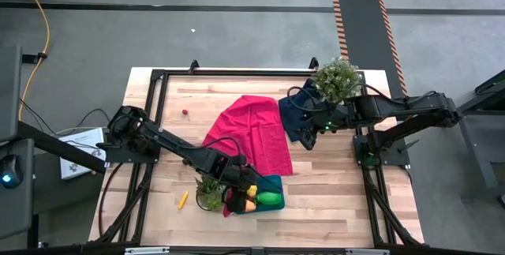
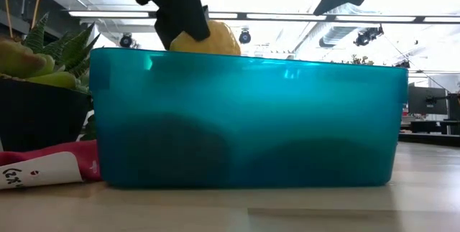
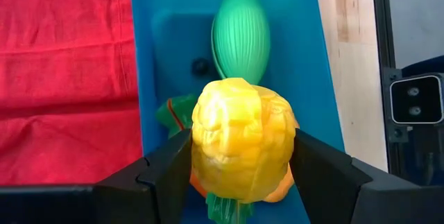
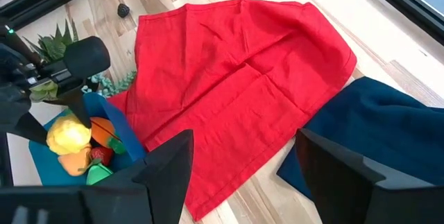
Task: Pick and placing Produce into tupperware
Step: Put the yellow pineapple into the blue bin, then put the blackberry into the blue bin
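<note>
**Yellow piece held over the tupperware: risks at release**

We see the left pincer pinching a knobbly yellow piece between its two fingers, directly above the teal tupperware near the table's front edge. Inside already lie a green oval, an orange piece and a carrot with green leaves. We judge the main risk to be a poor landing: the yellow piece hangs above the other produce, so on release it may roll off them, over the wall and out. Its lumpy surface may also slip in the grip before release.

Around the container, a potted succulent stands just beside it, near the left arm, and could be knocked. A red cloth touches the container's edge; a navy cloth lies beyond it. A thin yellow stick waits on the table, outside the container. The right pincer, spread and empty, hovers over the cloths, well apart from the work.
</note>
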Robot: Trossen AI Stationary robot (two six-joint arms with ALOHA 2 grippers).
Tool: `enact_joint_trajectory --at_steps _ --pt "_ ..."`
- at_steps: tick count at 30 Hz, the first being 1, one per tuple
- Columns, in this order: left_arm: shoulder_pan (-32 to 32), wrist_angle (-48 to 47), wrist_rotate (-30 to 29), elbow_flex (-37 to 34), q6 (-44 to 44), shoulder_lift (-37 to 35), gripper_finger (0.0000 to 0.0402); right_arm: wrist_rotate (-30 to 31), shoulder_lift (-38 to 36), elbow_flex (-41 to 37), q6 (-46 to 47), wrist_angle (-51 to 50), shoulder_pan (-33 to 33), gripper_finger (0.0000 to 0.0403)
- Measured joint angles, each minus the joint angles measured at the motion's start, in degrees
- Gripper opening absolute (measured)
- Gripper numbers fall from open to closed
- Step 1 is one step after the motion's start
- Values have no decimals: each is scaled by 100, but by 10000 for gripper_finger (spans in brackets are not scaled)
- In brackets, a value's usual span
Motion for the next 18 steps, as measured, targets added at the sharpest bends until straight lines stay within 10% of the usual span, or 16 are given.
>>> enact_joint_trajectory --at_steps 18 --pt "2 2 31 0 -1 0 270 -1 -1 0 44 1 0 243"
